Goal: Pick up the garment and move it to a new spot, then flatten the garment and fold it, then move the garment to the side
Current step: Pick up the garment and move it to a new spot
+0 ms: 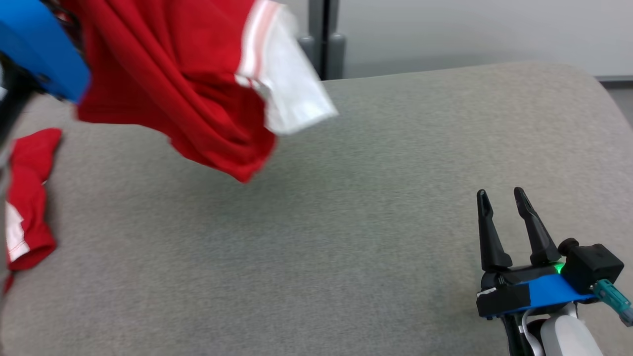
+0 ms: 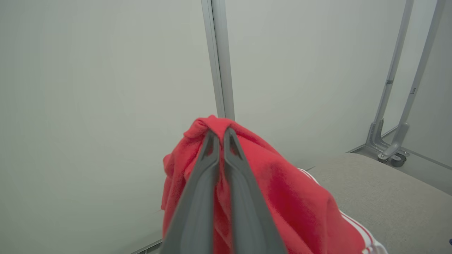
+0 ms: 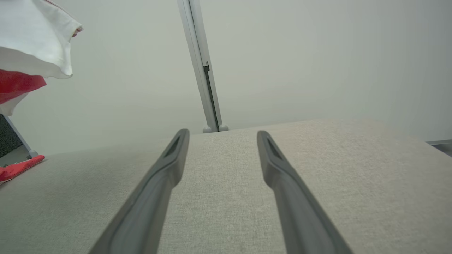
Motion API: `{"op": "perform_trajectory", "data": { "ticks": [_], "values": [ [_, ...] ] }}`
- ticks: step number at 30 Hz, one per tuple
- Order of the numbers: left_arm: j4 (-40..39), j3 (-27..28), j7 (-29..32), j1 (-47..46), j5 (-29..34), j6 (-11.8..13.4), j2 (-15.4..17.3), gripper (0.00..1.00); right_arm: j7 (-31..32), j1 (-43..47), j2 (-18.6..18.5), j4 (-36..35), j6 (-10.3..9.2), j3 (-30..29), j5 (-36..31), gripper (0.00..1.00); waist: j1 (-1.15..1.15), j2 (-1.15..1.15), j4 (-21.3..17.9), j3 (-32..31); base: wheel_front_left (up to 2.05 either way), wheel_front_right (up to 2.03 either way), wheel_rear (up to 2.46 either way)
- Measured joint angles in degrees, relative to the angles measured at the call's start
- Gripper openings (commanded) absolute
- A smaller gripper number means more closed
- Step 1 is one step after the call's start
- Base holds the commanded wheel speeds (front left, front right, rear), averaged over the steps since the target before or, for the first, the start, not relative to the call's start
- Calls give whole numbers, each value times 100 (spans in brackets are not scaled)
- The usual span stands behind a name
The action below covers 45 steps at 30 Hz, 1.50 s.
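Garment (image 2: 282,197) hangs pinched in left jaws in left wrist view; head view adds right jaws spread wide.

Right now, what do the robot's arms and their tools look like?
The right tool has two long, black, tapered fingers on a black base with a blue band, a green light, a teal plug and a white cable; its forearm is pale. The left tool has matching slim fingers.

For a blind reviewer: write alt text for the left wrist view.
The left hand is shut on a bunched red garment. Behind are a grey padded table, a pale wall and a metal post.
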Motion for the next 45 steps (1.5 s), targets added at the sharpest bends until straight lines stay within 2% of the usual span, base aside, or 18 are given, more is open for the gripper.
{"op": "perform_trajectory", "data": {
  "ticks": [4, 6, 10, 14, 15, 17, 18, 19, 24, 25, 26, 32, 37, 45],
  "values": [
    [153, -325, -194, 379, 46, -29, -174, 0, 1, -5, 1, -24, 0, 38, 0, 100, 1, 0, -300, 25, 0, 0, 0],
    [283, -645, -472, 611, 411, -49, -165, 0, 0, -7, -1, -38, 0, 38, -1, 100, 1, 0, -420, 55, 0, 0, 0],
    [971, -1328, -1212, 1285, 657, -99, -537, 0, 0, -10, 1, -20, 0, 104, 1, 100, 1, 0, -593, 119, 0, 0, 0],
    [1819, -1829, -2019, 1632, 980, -101, -706, 0, 1, -41, 3, -23, 0, 236, 11, 100, 2, 0, -781, 191, 0, 0, 0],
    [2022, -1906, -2196, 1673, 1039, -101, -769, 6, 0, -43, 1, -27, 0, 241, 12, 100, 1, 0, -810, 200, 0, 0, 0],
    [2413, -2063, -2519, 1740, 1180, -102, -889, 59, 0, -51, 0, -32, 0, 236, 16, 100, 1, 0, -841, 203, 0, 0, 0],
    [2565, -2092, -2668, 1776, 1233, -99, -942, 91, 0, -50, 0, -34, 0, 225, 16, 100, 1, 0, -843, 200, 0, 0, 0],
    [2730, -2090, -2803, 1793, 1269, -43, -993, 100, 0, -48, 0, -33, 0, 219, 13, 100, 2, 0, -839, 193, 0, 0, 0],
    [3078, -1962, -3602, 2027, 1203, 214, -1257, 100, 0, -19, 1, -7, 0, 125, -13, 100, 1, 0, -692, 65, 0, 0, 0],
    [3078, -1962, -3602, 2027, 1203, 214, -1257, 100, 0, -19, 1, -7, 0, 125, -13, 100, 1, 0, -692, 65, 0, 0, 0],
    [3051, -1735, -4039, 2277, 1027, 360, -1366, 100, 0, 12, 0, 1, 0, 102, -45, 100, 1, 0, -608, -10, 0, 0, 0],
    [2724, -1129, -5065, 3051, 630, 709, -1423, 100, 0, 106, 1, 15, 0, 45, -122, 100, 1, 0, -284, -176, 0, 0, 0],
    [2302, -664, -5365, 3667, 560, 950, -1385, 100, 0, 183, 1, 100, 0, 1, -174, 100, 1, 0, -39, -286, 0, 0, 0],
    [1976, -135, -5389, 4635, 808, 1192, -1336, 100, 146, 286, 1, 289, 0, 2, -304, 100, 1, 0, 117, -440, 0, 0, 0]
  ]
}}
